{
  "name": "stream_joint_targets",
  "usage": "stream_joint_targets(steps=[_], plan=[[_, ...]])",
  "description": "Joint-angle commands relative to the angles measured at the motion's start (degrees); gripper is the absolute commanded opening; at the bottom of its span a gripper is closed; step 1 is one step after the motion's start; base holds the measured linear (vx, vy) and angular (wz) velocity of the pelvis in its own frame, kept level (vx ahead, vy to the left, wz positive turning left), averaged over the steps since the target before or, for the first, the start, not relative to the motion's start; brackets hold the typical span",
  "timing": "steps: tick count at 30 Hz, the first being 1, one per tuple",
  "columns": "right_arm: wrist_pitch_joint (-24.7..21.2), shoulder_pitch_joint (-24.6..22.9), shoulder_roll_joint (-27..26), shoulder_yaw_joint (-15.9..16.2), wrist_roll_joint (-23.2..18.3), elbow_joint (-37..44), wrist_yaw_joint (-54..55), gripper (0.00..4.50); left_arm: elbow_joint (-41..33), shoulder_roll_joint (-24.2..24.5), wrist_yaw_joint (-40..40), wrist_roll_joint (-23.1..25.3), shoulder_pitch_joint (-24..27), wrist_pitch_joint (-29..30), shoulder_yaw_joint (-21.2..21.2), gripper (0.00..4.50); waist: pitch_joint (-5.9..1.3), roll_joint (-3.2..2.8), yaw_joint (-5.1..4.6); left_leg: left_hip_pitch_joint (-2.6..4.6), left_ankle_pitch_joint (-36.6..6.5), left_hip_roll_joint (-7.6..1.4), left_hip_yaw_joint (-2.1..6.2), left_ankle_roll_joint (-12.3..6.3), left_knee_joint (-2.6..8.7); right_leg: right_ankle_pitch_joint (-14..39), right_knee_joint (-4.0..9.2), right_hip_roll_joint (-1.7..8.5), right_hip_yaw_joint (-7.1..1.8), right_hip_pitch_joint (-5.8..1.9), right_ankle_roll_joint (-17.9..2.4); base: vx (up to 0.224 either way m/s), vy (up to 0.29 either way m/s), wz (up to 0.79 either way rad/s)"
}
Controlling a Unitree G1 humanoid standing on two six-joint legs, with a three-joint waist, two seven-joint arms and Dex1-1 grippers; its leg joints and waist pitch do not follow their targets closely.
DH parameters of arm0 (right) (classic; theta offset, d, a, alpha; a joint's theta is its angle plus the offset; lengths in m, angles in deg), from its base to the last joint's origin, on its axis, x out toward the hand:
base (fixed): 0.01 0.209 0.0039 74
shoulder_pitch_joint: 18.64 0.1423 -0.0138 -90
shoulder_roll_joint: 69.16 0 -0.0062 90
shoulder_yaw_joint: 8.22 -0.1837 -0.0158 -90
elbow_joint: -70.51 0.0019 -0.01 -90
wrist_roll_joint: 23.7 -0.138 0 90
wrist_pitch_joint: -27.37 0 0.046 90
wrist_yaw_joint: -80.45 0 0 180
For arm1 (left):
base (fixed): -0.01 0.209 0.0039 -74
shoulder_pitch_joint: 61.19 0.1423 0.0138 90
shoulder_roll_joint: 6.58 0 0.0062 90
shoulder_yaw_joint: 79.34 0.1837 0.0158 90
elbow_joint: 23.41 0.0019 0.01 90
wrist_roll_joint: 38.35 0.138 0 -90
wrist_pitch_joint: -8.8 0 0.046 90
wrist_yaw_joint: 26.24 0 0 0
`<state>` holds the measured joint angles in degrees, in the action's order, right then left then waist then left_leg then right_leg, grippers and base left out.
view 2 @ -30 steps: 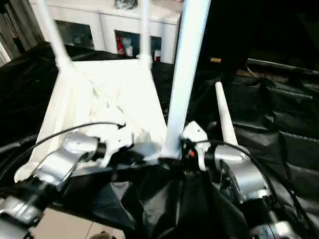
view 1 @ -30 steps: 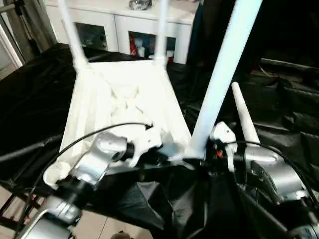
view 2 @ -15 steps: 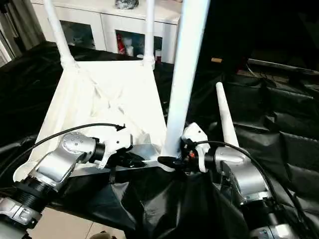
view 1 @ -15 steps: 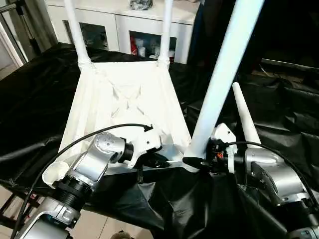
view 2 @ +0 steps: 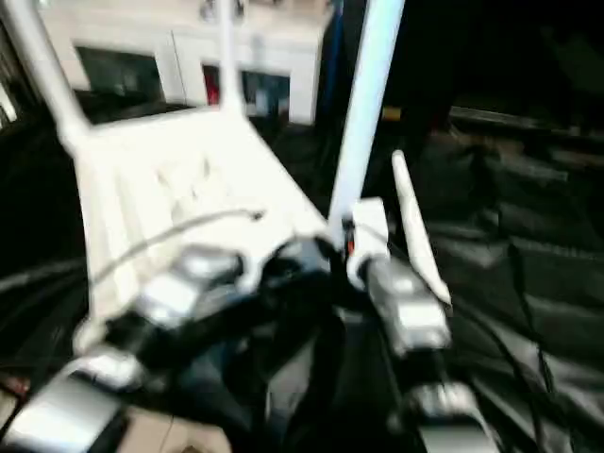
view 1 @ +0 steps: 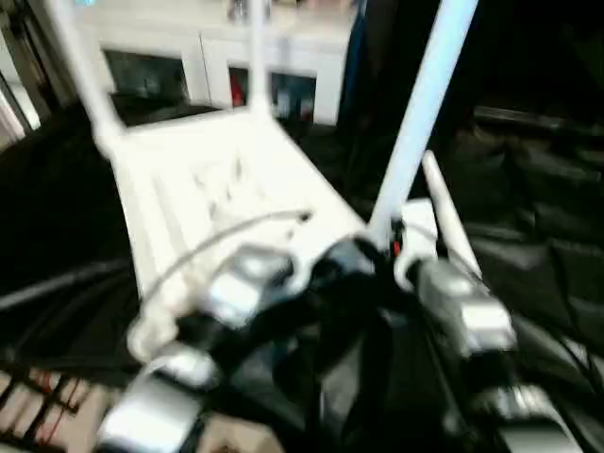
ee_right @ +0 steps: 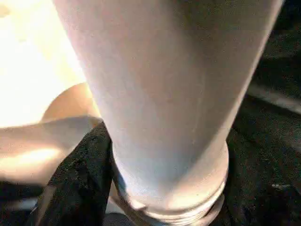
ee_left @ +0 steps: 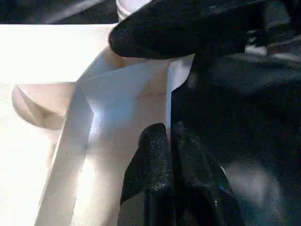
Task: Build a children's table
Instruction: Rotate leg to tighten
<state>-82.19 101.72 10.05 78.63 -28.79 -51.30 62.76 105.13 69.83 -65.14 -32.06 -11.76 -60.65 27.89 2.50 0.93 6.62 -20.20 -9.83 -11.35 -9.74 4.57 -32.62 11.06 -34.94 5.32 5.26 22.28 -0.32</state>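
One tabletop (view 1: pixel 217 179), three upright legs (view 1: pixel 420 113), one loose leg (view 1: pixel 444 212)

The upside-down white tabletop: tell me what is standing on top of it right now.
Three legs stand up from the tabletop: two far-corner legs and the near right leg, where the right gripper sits. The near left corner socket looks empty. A fourth leg lies on the black cloth.

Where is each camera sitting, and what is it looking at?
Head views: look forward and down at the upturned tabletop, over both silver forearms.
Left wrist view: looks along the shut left gripper at the tabletop's corner.
Right wrist view: sits close against the upright leg, near its threaded base.
Shared: the head views also show that upright leg.
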Motion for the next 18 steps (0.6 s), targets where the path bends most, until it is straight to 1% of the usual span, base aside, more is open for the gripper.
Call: stream_joint_targets(steps=[1, 2, 3, 4, 5, 6, 7, 8, 9, 10, 11, 12, 14, 15, 16, 17, 18], plan=[[-0.81, 0.37, -5.91, 4.18, -1.84, -2.12, -3.61, 3.11, -0.1, -2.96, 3.4, 0.05, -3.44, -2.33, -0.29, 0.0, -3.48, 0.16, 0.2, -0.23, -10.98, -1.41, 0.42, 0.08, 3.65, 10.33, 4.57, 3.52, -3.02, -2.79, -9.28, 0.0, 0.0, 0.0], [-0.85, 0.6, -6.22, 3.79, -2.77, -1.97, -4.82, 3.32, -0.41, -2.92, 2.63, -0.04, -3.22, -2.75, -0.1, 0.0, -3.56, 0.17, 0.34, -0.36, -9.33, -1.45, 0.45, -0.61, 3.55, 6.93, 4.17, 3.46, -2.97, -2.99, -10.08, 0.0, 0.0, 0.0], [-0.85, 0.76, -6.4, 3.54, -3.25, -1.96, -5.43, 3.46, -0.49, -2.89, 2.29, -0.13, -3.13, -3.03, 0.0, 0.0, -3.68, 0.16, 0.32, -0.33, -8.36, -1.47, 0.43, -0.96, 3.45, 5.01, 3.91, 3.38, -2.96, -3.02, -10.53, 0.0, 0.0, 0.0], [-0.88, 0.79, -6.39, 3.51, -3.52, -1.66, -6.11, 3.46, -0.97, -2.62, 1.21, -0.21, -2.78, -3.7, 0.39, 0.0, -3.81, 0.19, 0.32, -0.4, -6.67, -1.43, 0.39, -1.85, 3.26, 1.49, 3.53, 3.35, -2.96, -3.15, -11.53, 0.0, 0.0, 0.0], [-0.87, 0.76, -6.24, 3.55, -3.49, -1.38, -6.29, 3.56, -1.52, -2.31, 0.23, -0.32, -2.4, -4.0, 0.65, 0.0, -3.83, 0.29, 0.33, -0.46, -5.75, -1.39, 0.32, -2.55, 3.16, -0.28, 3.35, 3.35, -2.91, -3.21, -12.2, 0.0, 0.0, 0.0], [-0.68, 0.66, -5.88, 3.84, -3.23, -1.18, -6.88, 3.56, -1.93, -2.02, -0.73, -0.52, -2.07, -4.14, 0.81, 0.0, -3.79, 0.39, 0.29, -0.5, -5.62, -1.38, 0.28, -2.85, 3.16, -0.37, 3.37, 3.36, -2.89, -3.23, -12.37, 0.0, 0.0, 0.0], [-0.52, 0.47, -5.51, 4.2, -3.04, -0.88, -7.59, 3.56, -2.31, -1.74, -1.54, -0.68, -1.78, -4.48, 0.94, 0.0, -3.7, 0.36, 0.27, -0.57, -6.08, -1.34, 0.21, -3.13, 3.16, 0.6, 3.49, 3.41, -2.87, -3.26, -12.52, 0.0, 0.0, 0.0], [-0.25, 0.16, -4.85, 4.64, -2.74, -0.39, -8.49, 3.74, -3.0, -1.23, -2.81, -0.98, -1.31, -4.8, 1.08, 0.0, -3.64, 0.4, 0.28, -0.55, -6.56, -1.36, 0.2, -3.23, 3.2, 1.64, 3.63, 3.48, -2.85, -3.25, -12.45, 0.0, 0.0, 0.0], [0.0, 0.07, -4.36, 4.8, -2.72, -0.3, -8.8, 3.85, -3.25, -0.86, -3.36, -1.25, -1.14, -4.79, 1.18, 0.0, -3.51, 0.38, 0.17, -0.58, -7.77, -1.42, 0.2, -3.08, 3.32, 4.19, 3.89, 3.55, -2.86, -3.21, -12.07, 0.0, 0.0, 0.0], [-0.01, -0.2, -3.52, 5.23, -2.74, 0.19, -9.84, 3.91, -3.77, -0.2, -4.28, -1.44, -0.81, -5.3, 1.41, 0.0, -3.48, 0.4, 0.15, -0.51, -8.41, -1.49, 0.21, -2.88, 3.38, 5.42, 4.0, 3.56, -2.85, -3.17, -11.84, 0.0, 0.0, 0.0], [-0.2, -0.72, -1.54, 5.54, -2.68, 1.28, -12.2, 3.95, -4.96, 1.24, -6.52, -1.86, 0.01, -5.67, 1.62, 0.0, -3.4, 0.31, 0.18, -0.4, -9.8, -1.67, 0.29, -2.44, 3.5, 7.87, 4.21, 3.61, -2.87, -3.09, -11.24, 0.0, 0.0, 0.0], [-0.29, -1.01, -0.41, 5.78, -2.53, 1.83, -13.91, 3.95, -5.45, 1.96, -7.5, -1.83, 0.4, -6.28, 1.75, 0.0, -3.35, 0.38, 0.13, -0.46, -10.13, -1.7, 0.27, -2.43, 3.55, 8.26, 4.29, 3.62, -2.91, -3.08, -11.08, 0.0, 0.0, 0.0], [-0.24, -1.84, 2.2, 6.27, -2.49, 3.45, -17.33, 4.28, -6.75, 3.59, -9.99, -2.19, 1.39, -7.01, 1.89, 0.0, -3.43, 0.31, 0.2, -0.36, -9.89, -1.8, 0.26, -2.48, 3.49, 7.4, 4.15, 3.57, -2.95, -3.04, -11.06, 0.0, 0.0, 0.0], [-0.33, -2.08, 2.91, 6.3, -2.62, 3.98, -18.1, 4.28, -7.15, 4.05, -10.63, -2.34, 1.67, -6.73, 1.88, 0.0, -3.44, 0.28, 0.19, -0.34, -9.76, -1.83, 0.24, -2.59, 3.47, 6.66, 4.04, 3.54, -2.97, -2.96, -11.41, 0.0, 0.0, 0.0], [-0.37, -2.73, 4.79, 6.83, -2.74, 5.33, -20.42, 4.4, -8.02, 5.16, -12.42, -2.71, 2.32, -7.91, 2.06, 0.0, -3.51, 0.27, 0.33, -0.35, -9.26, -1.82, 0.27, -2.74, 3.4, 5.75, 3.95, 3.49, -2.93, -3.01, -11.67, 0.0, 0.0, 0.0], [-0.37, -3.16, 6.02, 7.2, -2.8, 6.19, -22.0, 4.4, -8.55, 5.88, -13.63, -2.91, 2.73, -8.85, 2.17, 0.0, -3.62, 0.31, 0.44, -0.39, -8.09, -1.86, 0.21, -3.2, 3.23, 3.43, 3.63, 3.49, -3.02, -3.0, -12.11, 0.0, 0.0, 0.0], [-0.5, -3.63, 7.24, 7.53, -2.86, 7.07, -23.49, 4.45, -9.34, 6.55, -14.94, -3.37, 3.24, -9.1, 2.17, 0.0, -3.7, 0.33, 0.39, -0.46, -7.41, -1.82, 0.17, -3.43, 3.14, 2.18, 3.43, 3.42, -3.0, -3.04, -12.46, 0.0, 0.0, 0.0]])
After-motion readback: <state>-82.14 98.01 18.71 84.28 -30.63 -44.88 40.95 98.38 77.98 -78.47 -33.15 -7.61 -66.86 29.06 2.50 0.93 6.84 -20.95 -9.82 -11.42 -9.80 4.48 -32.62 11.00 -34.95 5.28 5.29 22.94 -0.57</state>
